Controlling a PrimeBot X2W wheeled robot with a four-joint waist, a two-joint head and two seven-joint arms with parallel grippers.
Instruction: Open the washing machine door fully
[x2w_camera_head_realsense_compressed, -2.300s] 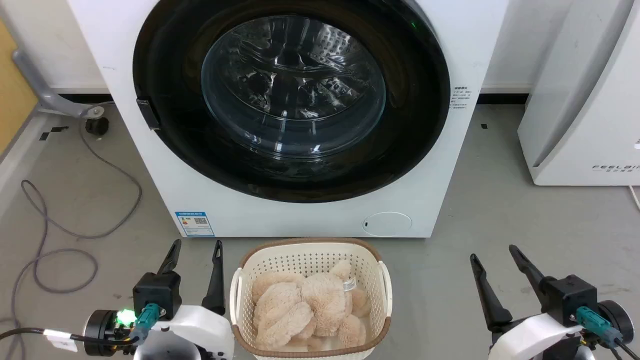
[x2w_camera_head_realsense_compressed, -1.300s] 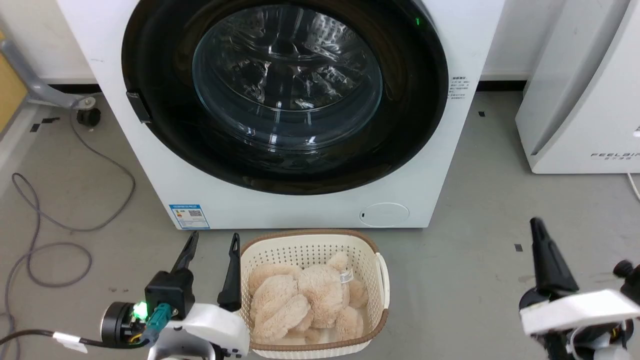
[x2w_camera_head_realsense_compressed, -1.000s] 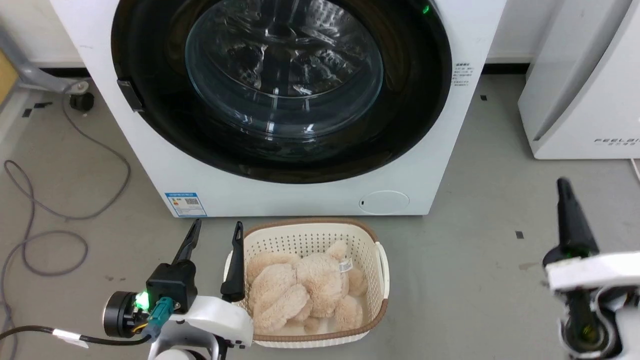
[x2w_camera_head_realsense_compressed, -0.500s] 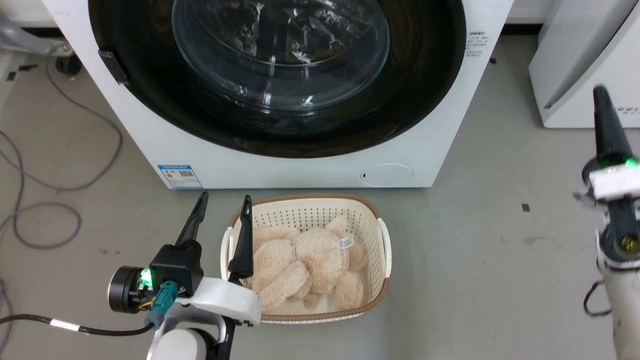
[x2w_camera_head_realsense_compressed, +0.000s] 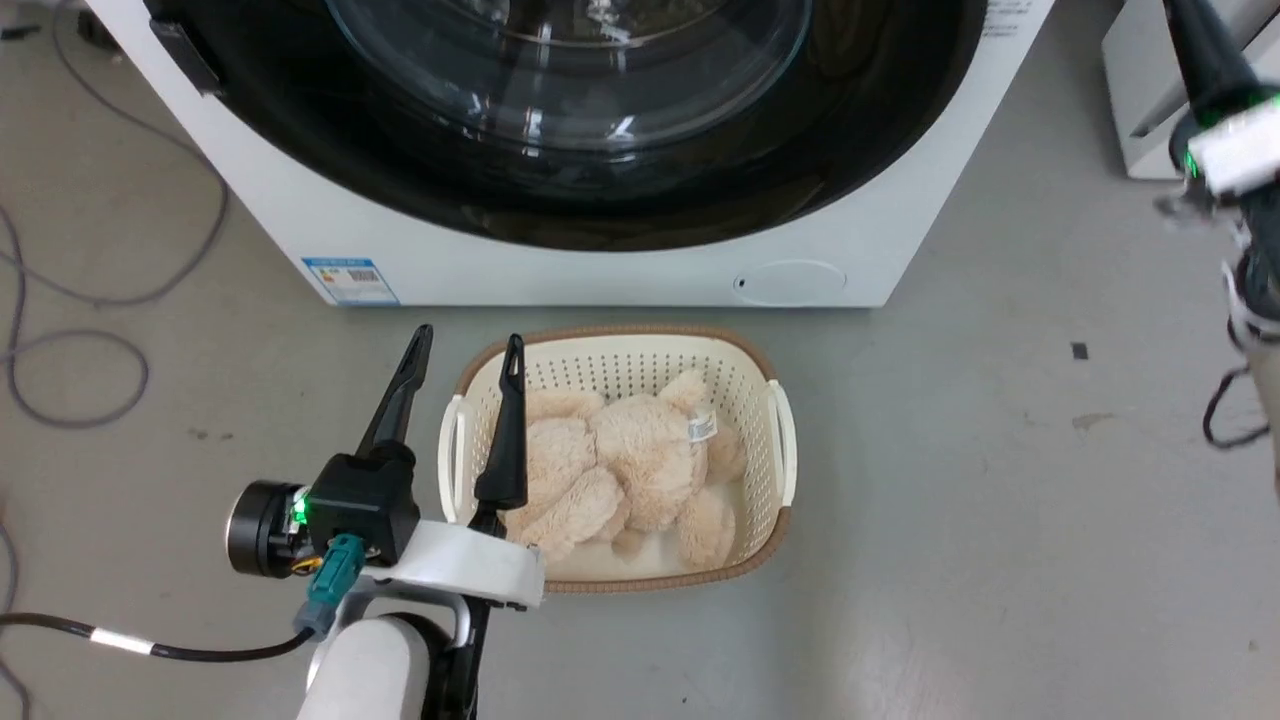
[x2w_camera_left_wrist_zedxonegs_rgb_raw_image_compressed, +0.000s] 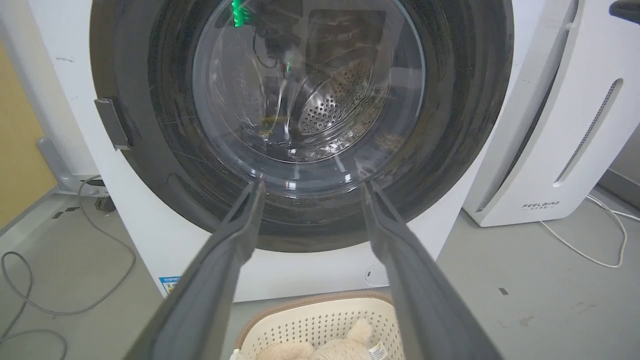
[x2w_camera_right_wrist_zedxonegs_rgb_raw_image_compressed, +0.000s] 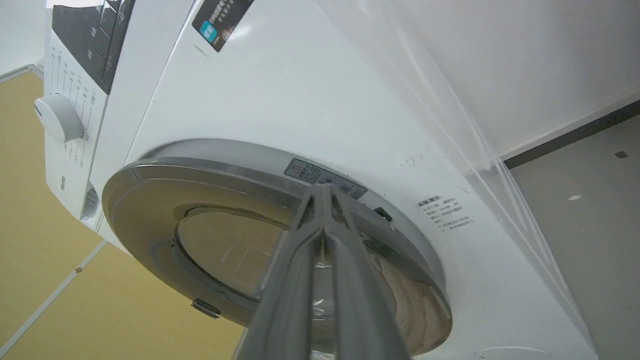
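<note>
Floor, far left: A grey cable (x2w_camera_head_realsense_compressed: 147, 376) lay looped on the grey floor.
Left gripper: The left gripper (x2w_camera_head_realsense_compressed: 470, 340) hovered above the left side of the basket, with its two dark fingers spread wide and nothing between them. Its wrist camera faced the washer head-on.
Basket: A cream perforated laundry basket (x2w_camera_head_realsense_compressed: 625, 332) with a brown rim stood on the floor just in front of the washer. A beige plush toy (x2w_camera_head_realsense_compressed: 630, 450) was heaped inside.
Washer: The white washing machine (x2w_camera_head_realsense_compressed: 600, 270) stood behind the basket, with a blue label sticker (x2w_camera_head_realsense_compressed: 350, 281) at its lower left corner.
Door: The washing machine door (x2w_camera_left_wrist_zedxonegs_rgb_raw_image_compressed: 310, 100) sat closed, flat against the front, with a grey tab (x2w_camera_left_wrist_zedxonegs_rgb_raw_image_compressed: 112, 123) on its left edge. The steel drum showed through the glass.
Right gripper: The right gripper (x2w_camera_right_wrist_zedxonegs_rgb_raw_image_compressed: 322, 192) was high at the far right with its fingers pressed together, gripping nothing. They pointed at the door's rim, and contact could not be told.
Far right: A white slanted FEELBIRD appliance (x2w_camera_left_wrist_zedxonegs_rgb_raw_image_compressed: 565, 150) stood beside the washer.
</note>
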